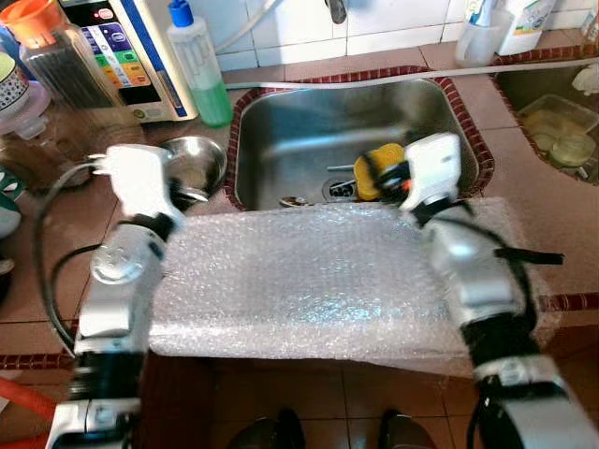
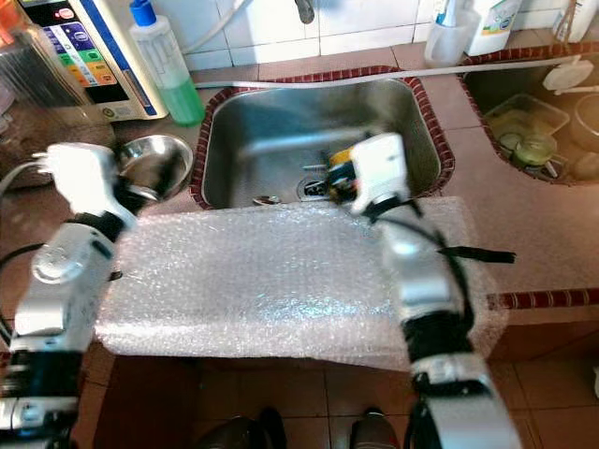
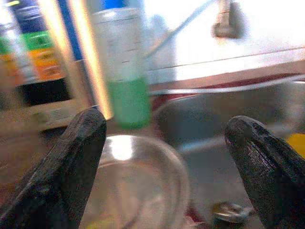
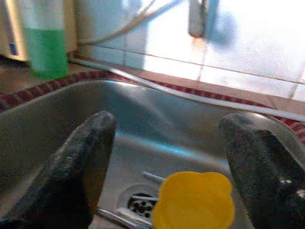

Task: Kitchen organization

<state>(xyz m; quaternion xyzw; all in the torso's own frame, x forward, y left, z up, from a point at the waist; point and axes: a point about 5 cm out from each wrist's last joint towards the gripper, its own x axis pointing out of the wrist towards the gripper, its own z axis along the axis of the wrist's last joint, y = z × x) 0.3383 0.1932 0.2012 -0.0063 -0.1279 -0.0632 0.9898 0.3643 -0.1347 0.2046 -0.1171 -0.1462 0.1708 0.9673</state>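
From the head views, a yellow sponge [image 1: 379, 171] is seen lying on the sink [image 1: 281, 140] floor by the drain, with the right gripper [image 1: 388, 178] held low over it, while a steel bowl [image 1: 192, 161] sits on the worktop at the sink's left edge, just ahead of the left gripper [image 1: 182, 196]. In the left wrist view the fingers [image 3: 71, 167] are spread wide with the bowl between them; it is judged light, stiff and slippery, best pinched at the rim. In the right wrist view the fingers [image 4: 78, 167] stand apart either side of the sponge, judged soft and light, to be squeezed across its middle.

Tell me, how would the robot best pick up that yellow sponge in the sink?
Probably from above, pinching its two side edges. The yellow sponge lies flat on the sink floor near the drain, and the open right gripper is still above it.
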